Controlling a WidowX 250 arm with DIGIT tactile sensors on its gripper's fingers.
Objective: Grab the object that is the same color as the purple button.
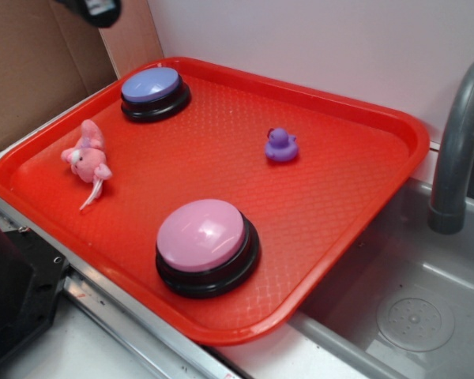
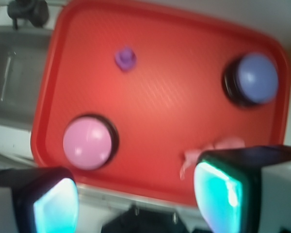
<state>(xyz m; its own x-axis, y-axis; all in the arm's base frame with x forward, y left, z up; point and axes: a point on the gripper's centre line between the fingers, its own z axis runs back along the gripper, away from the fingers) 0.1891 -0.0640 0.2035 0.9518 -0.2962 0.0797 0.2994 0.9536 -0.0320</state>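
I note a red tray (image 1: 363,118) carrying a pink-domed button (image 1: 205,245) near its front edge and a pink plush animal (image 1: 87,158) at its left edge; a grey sink (image 1: 426,316) adjoins the right.

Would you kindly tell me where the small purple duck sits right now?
In the exterior view the purple duck stands alone on the red tray, right of centre, between the purple button and the tray's right rim.
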